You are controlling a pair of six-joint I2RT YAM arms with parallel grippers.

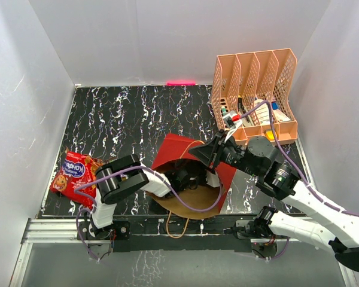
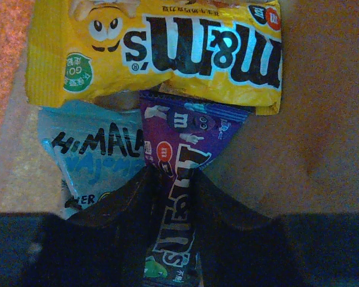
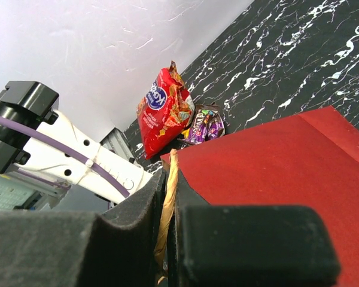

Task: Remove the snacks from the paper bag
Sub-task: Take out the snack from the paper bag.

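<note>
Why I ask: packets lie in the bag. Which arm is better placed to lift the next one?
Left. The left gripper is inside the paper bag, fingers either side of the purple packet. The right gripper is shut on the bag's handle, so it looks busy.

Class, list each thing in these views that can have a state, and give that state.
paper bag: on its side, mouth open.
left tool: closing on purple packet.
right tool: shut on the paper bag handle.
yellow packet: inside the bag.
blue packet: inside the bag.
red snack bag: out, on the table.
</note>
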